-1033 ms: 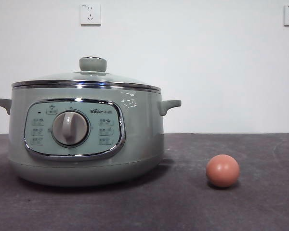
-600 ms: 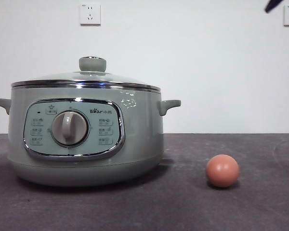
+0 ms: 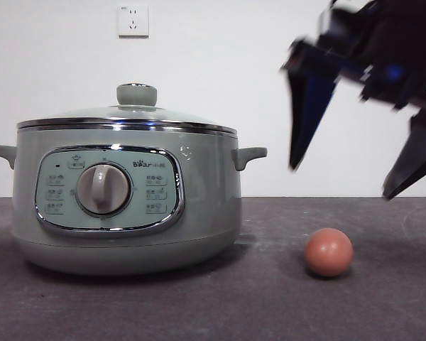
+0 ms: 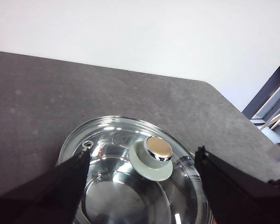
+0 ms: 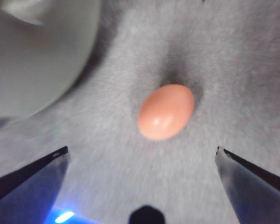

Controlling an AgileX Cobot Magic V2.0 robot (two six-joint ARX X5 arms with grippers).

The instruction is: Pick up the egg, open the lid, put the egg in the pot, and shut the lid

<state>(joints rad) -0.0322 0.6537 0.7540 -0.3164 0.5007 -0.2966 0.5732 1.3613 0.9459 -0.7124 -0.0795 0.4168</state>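
While the egg sits on the bench beside the pot, we see the right hand above it, jaws spread wide; we should centre it and close gently. Left hand waits spread over the lid

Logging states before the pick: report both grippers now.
Left gripper: open, above the lid, holding nothing.
Right gripper: open, above the egg, holding nothing.
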